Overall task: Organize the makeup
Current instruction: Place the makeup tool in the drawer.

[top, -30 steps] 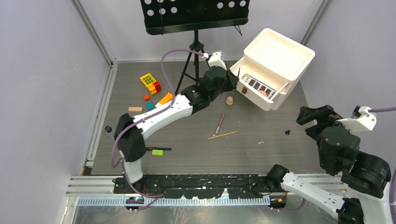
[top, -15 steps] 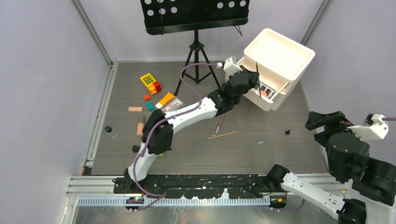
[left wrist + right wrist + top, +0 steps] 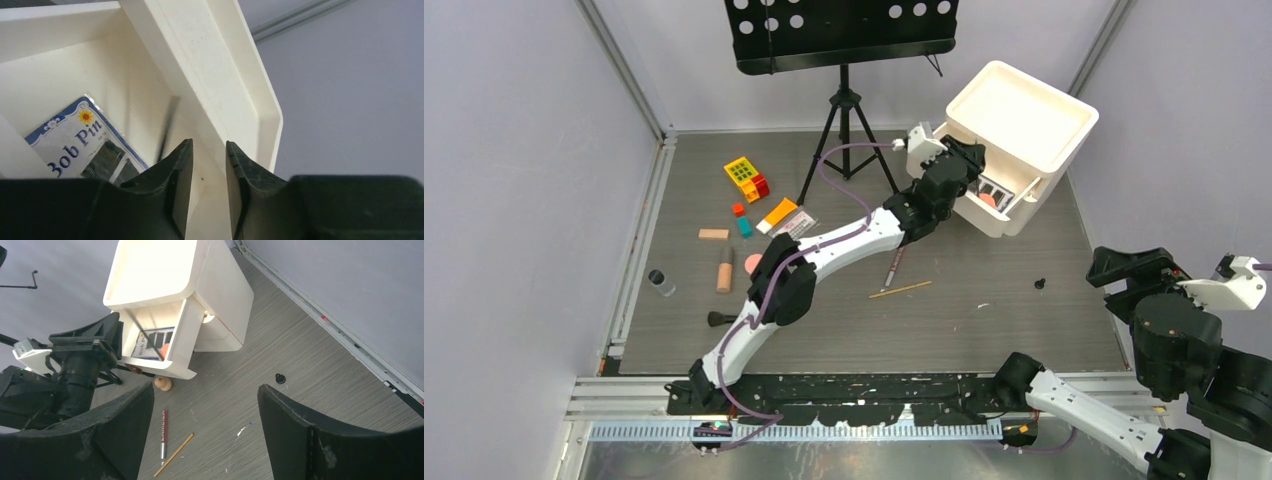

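- Two arms share the work: the left one stretches toward the far right corner of the surface (image 3: 984,310), while the right one hangs back by the near right corner.
- The left hand (image 3: 209,145) sits at the mouth of the open top drawer (image 3: 181,335) of the white drawer box (image 3: 1022,120). Its fingers stand a narrow gap apart with nothing between them, so it is released.
- A thin black stick (image 3: 167,127) leans inside that drawer, just ahead of the fingertips. It is blurred, so whether it is a brush or a pencil cannot be told.
- The same drawer holds a blue-and-white card of bob pins (image 3: 75,145) and something pink (image 3: 987,200) near its front.
- The right hand (image 3: 205,387) is spread wide and empty above the right side of the surface.
- A red pencil (image 3: 163,434) and a thin wooden stick (image 3: 174,455) lie just beside each other near the middle of the surface.
- A small wooden knob (image 3: 162,383) rests on the surface just below the drawer front.
- A small black cap (image 3: 1040,284) sits alone toward the right edge.
- Toward the left edge lie a tan tube (image 3: 724,270), a pink round compact (image 3: 752,263) partly hidden by the left arm, a black brush (image 3: 717,319) and a clear bottle (image 3: 660,282).
- Toy blocks (image 3: 744,178) are scattered toward the far left corner.
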